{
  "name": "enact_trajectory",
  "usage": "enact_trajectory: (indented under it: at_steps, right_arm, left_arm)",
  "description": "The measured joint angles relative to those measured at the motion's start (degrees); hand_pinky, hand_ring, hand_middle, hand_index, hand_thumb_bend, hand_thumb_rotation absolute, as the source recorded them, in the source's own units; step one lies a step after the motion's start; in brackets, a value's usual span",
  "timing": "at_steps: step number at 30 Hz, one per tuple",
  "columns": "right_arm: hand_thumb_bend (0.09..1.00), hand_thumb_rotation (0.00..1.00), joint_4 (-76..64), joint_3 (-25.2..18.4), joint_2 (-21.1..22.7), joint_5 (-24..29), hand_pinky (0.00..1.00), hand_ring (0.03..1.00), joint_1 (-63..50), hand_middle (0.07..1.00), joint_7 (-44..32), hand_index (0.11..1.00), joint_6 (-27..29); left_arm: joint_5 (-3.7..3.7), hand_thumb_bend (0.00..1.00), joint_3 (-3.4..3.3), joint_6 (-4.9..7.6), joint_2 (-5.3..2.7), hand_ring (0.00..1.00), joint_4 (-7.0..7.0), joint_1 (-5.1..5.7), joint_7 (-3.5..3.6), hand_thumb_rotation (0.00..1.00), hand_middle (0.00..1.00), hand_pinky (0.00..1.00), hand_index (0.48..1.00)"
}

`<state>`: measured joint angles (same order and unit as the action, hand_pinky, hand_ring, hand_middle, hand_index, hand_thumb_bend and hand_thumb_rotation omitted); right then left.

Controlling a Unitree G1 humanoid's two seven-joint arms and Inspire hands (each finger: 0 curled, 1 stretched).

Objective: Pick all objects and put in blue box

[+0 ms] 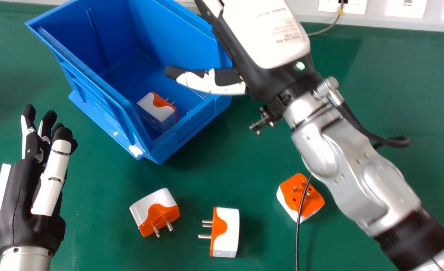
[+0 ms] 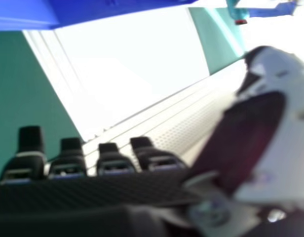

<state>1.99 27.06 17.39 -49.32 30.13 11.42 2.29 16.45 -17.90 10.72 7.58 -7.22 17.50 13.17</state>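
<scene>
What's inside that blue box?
One white-and-orange plug adapter lies in the near corner of the blue box. The right hand hides part of the interior, and the near walls cover some floor; what lies there can't be seen.

There's a white-and-orange plug adapter (image 1: 157, 109) down inside the blue box (image 1: 105, 96). Two more adapters (image 1: 225, 231) lie on the green bench (image 1: 105, 241) in front of the box; another, crossed by a black cable (image 1: 297, 237), sits farther right of it. The right hand (image 1: 225, 81) has its thumb over the box, the left hand (image 1: 19, 199) is left of it.
</scene>
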Motion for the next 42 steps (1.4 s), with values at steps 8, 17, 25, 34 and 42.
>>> enact_trajectory:
  at_steps: [8,17,25,34,42]
  right_arm:
    - [0.34,0.43,-14.24,-3.85,0.6,-1.06,0.93,0.979,-11.14,0.998,-3.62,0.96,-2.85]
    - [0.327,0.49,-25.1,-9.01,2.03,-0.61,0.93,0.983,-27.81,0.999,-5.3,0.965,-2.75]
    - [0.327,0.5,-32.28,-13.49,0.82,0.37,0.91,0.978,-32.52,0.998,-9.76,0.962,-4.25]
    - [0.347,0.5,-33.71,-16.51,-0.07,1.86,0.88,0.955,-38.71,0.988,-10.97,0.955,-3.66]
    - [0.38,0.53,-34.14,-19.06,2.41,2.83,0.83,0.92,-47.12,0.96,-12.5,0.942,-0.46]
  left_arm:
    - [-0.11,0.38,-0.35,-0.17,0.23,0.99,0.1,0.02,0.05,0.65,1.0,0.93,1.0]
    - [-0.16,0.37,-0.62,0.06,0.64,0.99,0.82,0.35,1.38,0.65,1.0,0.94,1.0]
    - [-0.66,0.38,-0.75,0.09,0.67,0.99,1.05,0.37,1.42,0.65,1.0,0.94,1.0]
    - [-0.69,0.37,-0.78,-0.26,0.67,0.99,0.66,0.96,0.4,0.65,1.0,0.93,1.0]
    - [-0.65,0.37,-0.76,-0.18,0.66,0.99,0.56,0.95,0.76,0.64,1.0,0.93,1.0]
